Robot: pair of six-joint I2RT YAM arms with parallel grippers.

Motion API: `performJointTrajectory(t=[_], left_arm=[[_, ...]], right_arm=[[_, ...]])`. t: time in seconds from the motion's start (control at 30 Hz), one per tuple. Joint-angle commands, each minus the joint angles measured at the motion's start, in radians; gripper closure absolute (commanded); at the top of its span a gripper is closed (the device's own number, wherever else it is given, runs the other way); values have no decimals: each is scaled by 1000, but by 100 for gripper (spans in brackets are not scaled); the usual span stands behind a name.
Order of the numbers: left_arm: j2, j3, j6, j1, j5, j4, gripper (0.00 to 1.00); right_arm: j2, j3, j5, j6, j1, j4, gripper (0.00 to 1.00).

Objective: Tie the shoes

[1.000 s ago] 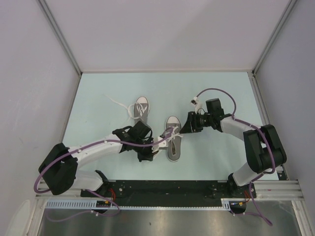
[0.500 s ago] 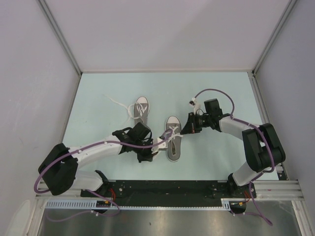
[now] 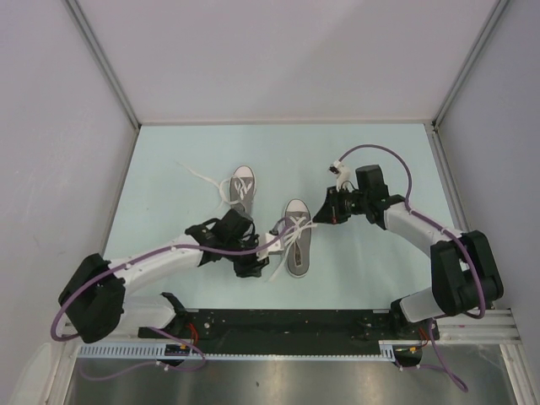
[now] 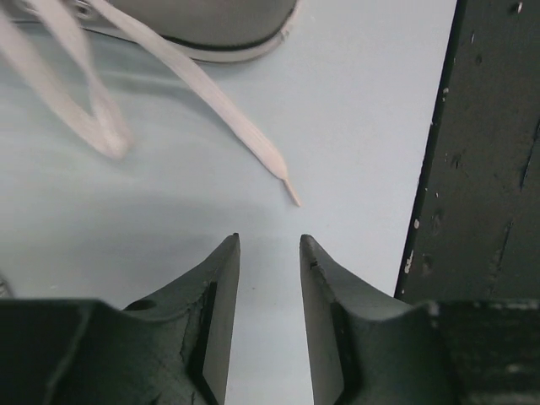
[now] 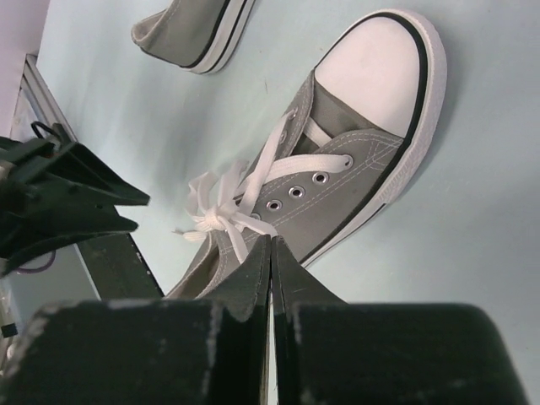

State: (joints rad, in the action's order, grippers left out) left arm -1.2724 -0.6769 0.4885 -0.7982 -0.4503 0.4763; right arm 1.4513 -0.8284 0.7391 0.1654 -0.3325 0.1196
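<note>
2 shoes are lying on the desk (image 3: 169, 211). The nearer shoe (image 3: 297, 245) is sitting between the 2 claws: the left claw (image 3: 260, 263) is hanging just beside its heel half, on its left, and the right claw (image 3: 321, 215) is hanging just beside its toe half, on its right. A loose lace (image 4: 245, 126) is lying just ahead of the left claw's tips, apart from them. The farther shoe (image 3: 241, 187) is lying beyond the left claw, and well apart from the right claw, to its left.

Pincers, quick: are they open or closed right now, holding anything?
Left pincer: open, holding nothing.
Right pincer: shut, pinching the flat white shoelace.
</note>
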Motion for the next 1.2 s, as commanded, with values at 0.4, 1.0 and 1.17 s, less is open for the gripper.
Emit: performJointTrajectory(t=[0.4,1.0,1.17], left_arm=[[-160,-265,-62,215,-149,-113,49],[-268,-242,53,202,-278,-97,90],[-208,-185,58,203,-237,-125,100]], right_arm=[[-45,-28,-107,-204,-42,141,100],[17,-21,-152,-242,-54,147,100],[17,-18,-161,-256,-54,158,100]])
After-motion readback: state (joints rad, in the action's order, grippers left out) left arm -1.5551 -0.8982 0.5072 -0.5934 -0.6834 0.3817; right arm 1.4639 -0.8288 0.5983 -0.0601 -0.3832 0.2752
